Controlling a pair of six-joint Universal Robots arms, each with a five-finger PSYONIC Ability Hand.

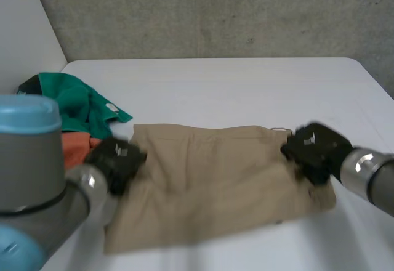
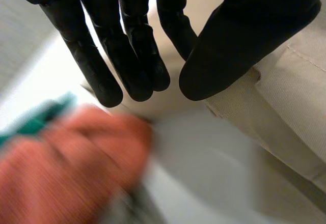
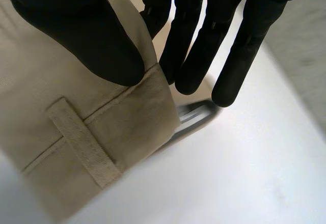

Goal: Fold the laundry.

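- A green cloth (image 1: pixel 80 105) and an orange cloth (image 1: pixel 74 148) lay bunched just beside the left hand (image 1: pixel 117 160), crowding that side of the white table (image 1: pixel 246 86).
- The left hand pinched the beige garment (image 1: pixel 215 178) at its edge, thumb against straight fingers.
- The right hand (image 1: pixel 314 148) clamped the opposite edge near a belt loop (image 3: pixel 81 137); bare table lay beyond its fingertips.

Prob. lab: concrete wall (image 1: pixel 215 12), white table (image 1: pixel 246 80)
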